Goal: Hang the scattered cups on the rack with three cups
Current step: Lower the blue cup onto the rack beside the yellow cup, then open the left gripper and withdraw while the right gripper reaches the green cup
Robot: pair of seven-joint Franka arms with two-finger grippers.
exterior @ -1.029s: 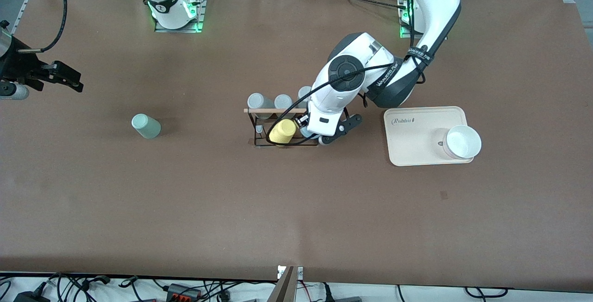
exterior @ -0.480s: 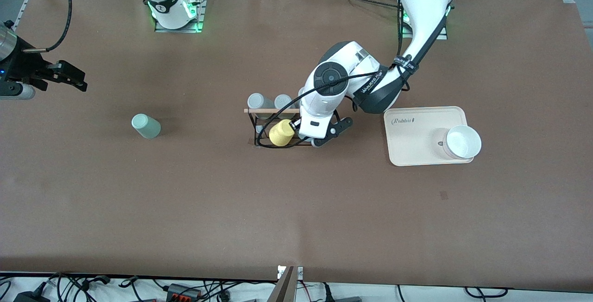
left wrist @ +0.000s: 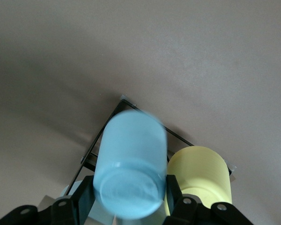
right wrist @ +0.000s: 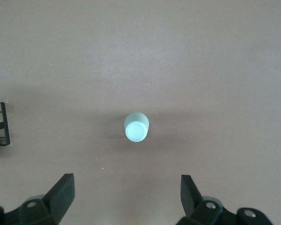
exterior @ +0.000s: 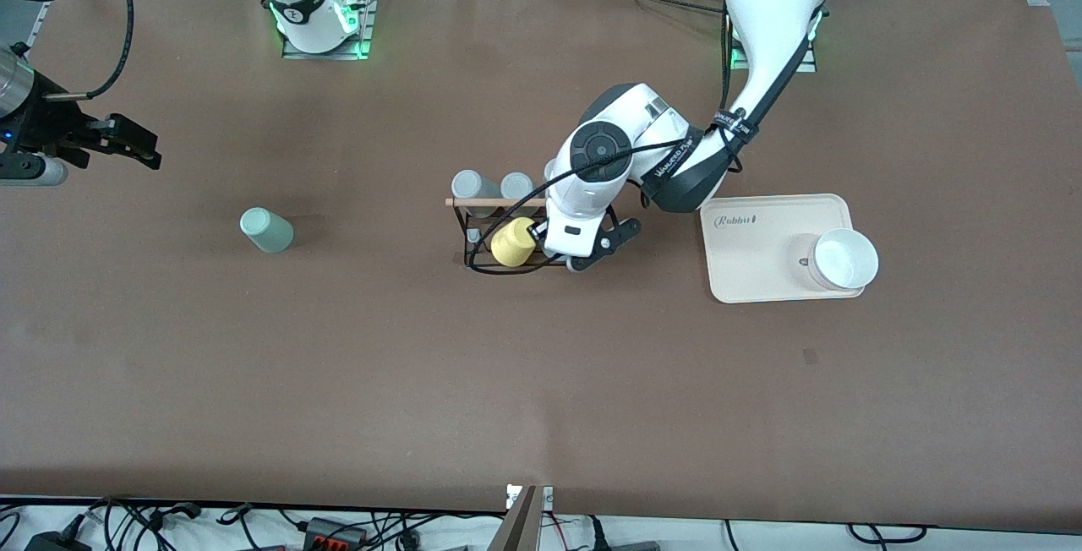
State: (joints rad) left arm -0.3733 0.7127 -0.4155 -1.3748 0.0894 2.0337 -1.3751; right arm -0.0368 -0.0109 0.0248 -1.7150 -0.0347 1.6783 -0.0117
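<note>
a brown table (exterior: 338, 382) fills the front view, with the two arm bases along its top edge. the left gripper (left wrist: 126, 206) is down at the rack (exterior: 507, 238), at the rack's end toward the left arm. in the left wrist view a light blue cup (left wrist: 130, 164) sits upside down between its black fingers (left wrist: 84, 197), which stand close on either side of the cup's base; whether they press it or have let go i cannot tell. just beside the blue cup, on the same rack, is a yellow cup (exterior: 514, 242), also inverted. the rack's wooden bar (exterior: 494, 202) runs across its top, and grey cups (exterior: 467, 186) stand along the rack's farther row, past the left gripper toward the arm bases. a cream tray (exterior: 761, 272) lies beside the left arm, toward the left arm's end of the table, carrying a white cup (exterior: 844, 259).

the right gripper (right wrist: 126, 194) hangs in the air over the right arm's end of the table, jaws spread wide and holding nothing. the pale mint green cup (exterior: 266, 230) stands upside down on the table, well apart from the rack; in the right wrist view it shows ahead of the open right gripper's fingertips (right wrist: 65, 187), untouched.
</note>
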